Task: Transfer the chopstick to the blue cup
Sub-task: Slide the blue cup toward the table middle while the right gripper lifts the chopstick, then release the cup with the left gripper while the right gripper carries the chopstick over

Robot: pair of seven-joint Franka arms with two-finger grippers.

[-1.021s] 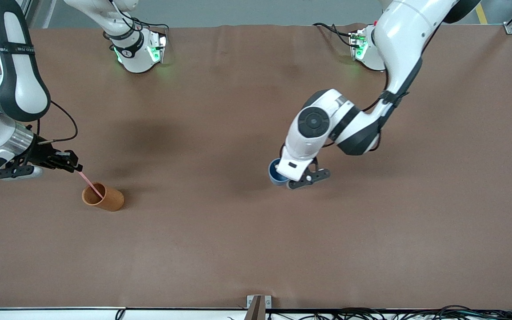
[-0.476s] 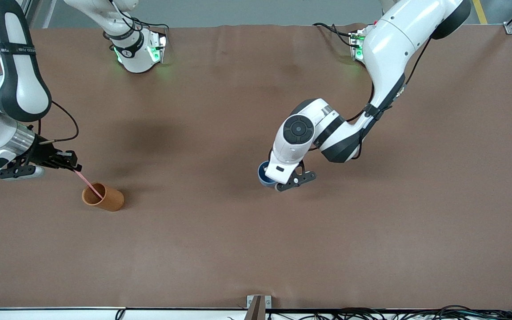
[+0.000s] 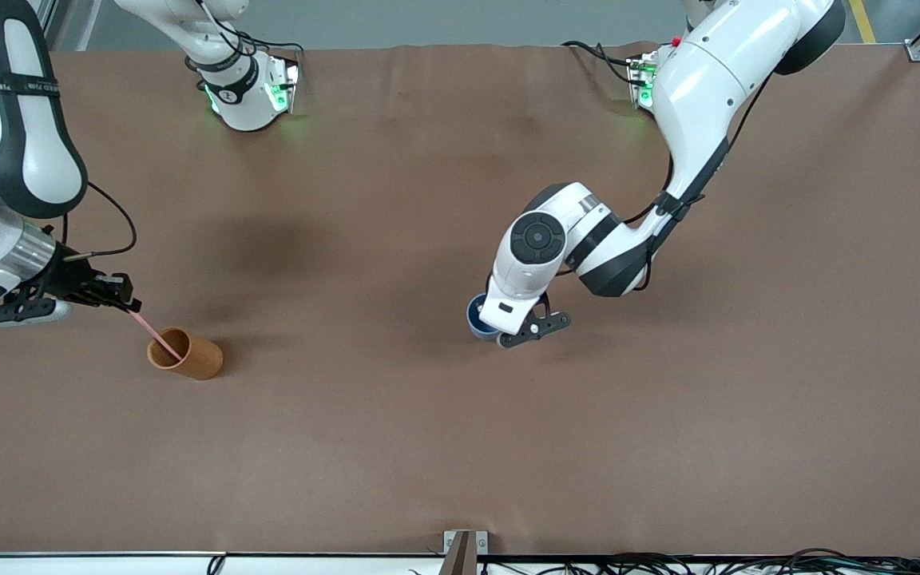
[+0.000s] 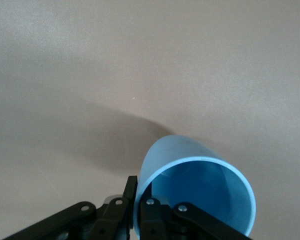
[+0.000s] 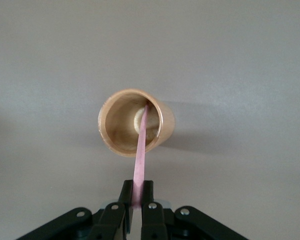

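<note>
Nearest the front camera, toward the right arm's end of the table [image 3: 460,447]: an orange-brown cup [image 3: 186,355], upright, a plain cylinder with an open mouth. Inside it, the lower end of the chopstick [image 3: 155,335], resting against the inner wall and leaning out over the rim. Thin, straight, pale pink, with its upper end pinched between the closed jaws of the right gripper [image 3: 129,307], just above and beside the cup; in the right wrist view, the stick [image 5: 140,155] running from the jaws down into the cup's mouth [image 5: 135,122].

Slightly farther from the camera, near the table's middle: the blue cup [image 3: 477,317], light blue, slightly tapered, nothing visible inside. Wall clamped at the rim by the left gripper [image 3: 500,327], jaws closed on it, one finger inside and one outside. In the left wrist view, the cup [image 4: 195,190] tilted.
</note>
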